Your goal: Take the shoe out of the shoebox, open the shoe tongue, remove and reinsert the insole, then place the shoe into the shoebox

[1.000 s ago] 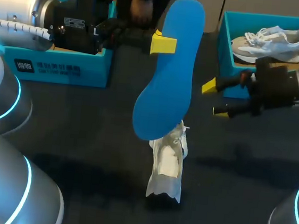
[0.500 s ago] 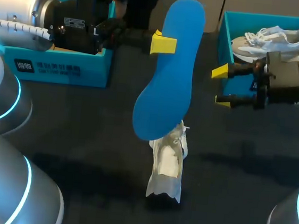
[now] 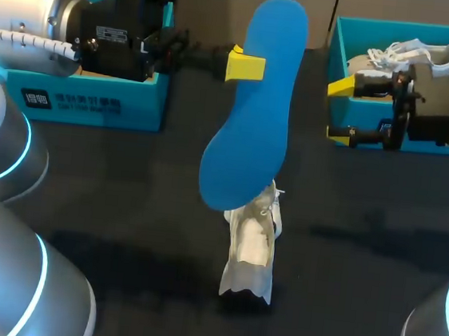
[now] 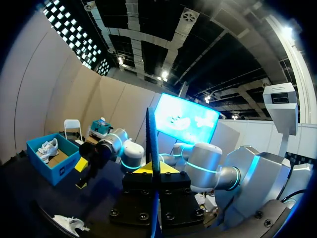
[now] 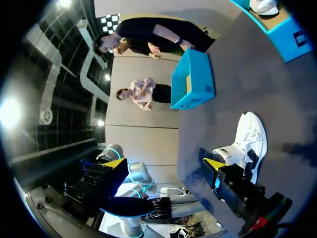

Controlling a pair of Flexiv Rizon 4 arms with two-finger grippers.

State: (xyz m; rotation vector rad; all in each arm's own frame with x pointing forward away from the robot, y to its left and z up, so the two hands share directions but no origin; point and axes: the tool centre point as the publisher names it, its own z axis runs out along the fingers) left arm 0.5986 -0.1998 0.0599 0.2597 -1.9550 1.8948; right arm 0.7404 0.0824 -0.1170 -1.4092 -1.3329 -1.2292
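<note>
My left gripper (image 3: 245, 66) is shut on the edge of a blue insole (image 3: 255, 107), holding it upright high above the table. In the left wrist view the insole (image 4: 152, 144) shows edge-on between the fingers. Below it a white shoe (image 3: 252, 247) lies on the dark table, its opening towards the front. My right gripper (image 3: 341, 110) stands open in front of the right teal shoebox (image 3: 337, 51), to the right of the insole and apart from it. In the right wrist view the shoe (image 5: 247, 141) lies ahead of the right gripper (image 5: 165, 163), whose fingers hold nothing.
A second pale shoe (image 3: 413, 51) lies inside the right shoebox, partly hidden by my right arm. Another teal shoebox (image 3: 95, 102) stands at the back left, under my left arm. The dark tabletop (image 3: 124, 206) spreads around the white shoe.
My right arm has drawn back and to the right, away from the insole and up to the right shoebox, its fingers still wide apart. The left arm and insole have stayed put.
</note>
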